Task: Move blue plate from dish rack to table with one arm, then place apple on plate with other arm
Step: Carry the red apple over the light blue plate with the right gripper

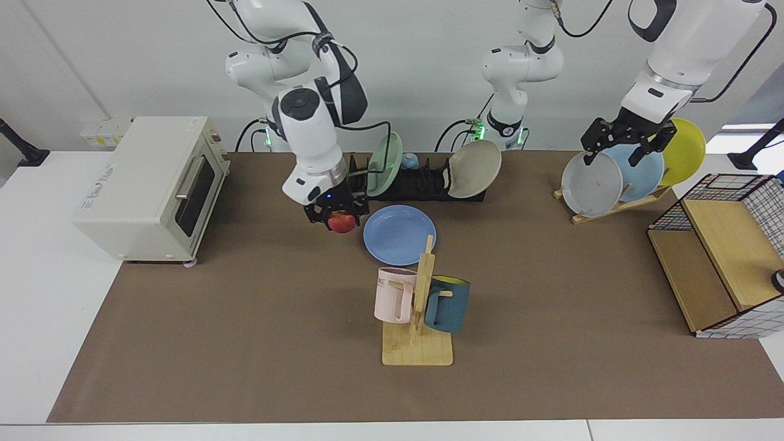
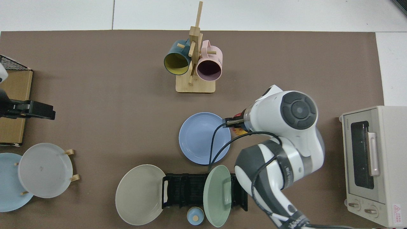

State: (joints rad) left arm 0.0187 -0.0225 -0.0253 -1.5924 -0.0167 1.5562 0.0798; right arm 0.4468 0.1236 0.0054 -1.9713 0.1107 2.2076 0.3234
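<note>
Periwinkle-blue, the blue plate [image 1: 399, 234] lies flat on the table [image 1: 245, 343], ready; the apple [image 1: 343, 222] is clamped in the right hand [image 1: 336, 215] just beside its rim, while the left hand [image 1: 625, 136], fingers spread wide and empty, is parked at the wooden plate stand [image 1: 618, 205].

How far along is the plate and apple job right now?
Done: the blue plate lies flat on the table, out of the dish rack. In hand: the right gripper carries the apple beside the plate. Left: setting it down. The left gripper waits by the plate stand.

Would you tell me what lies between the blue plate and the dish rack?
Nothing: in the top view only bare table separates the blue plate from the dish rack.
</note>
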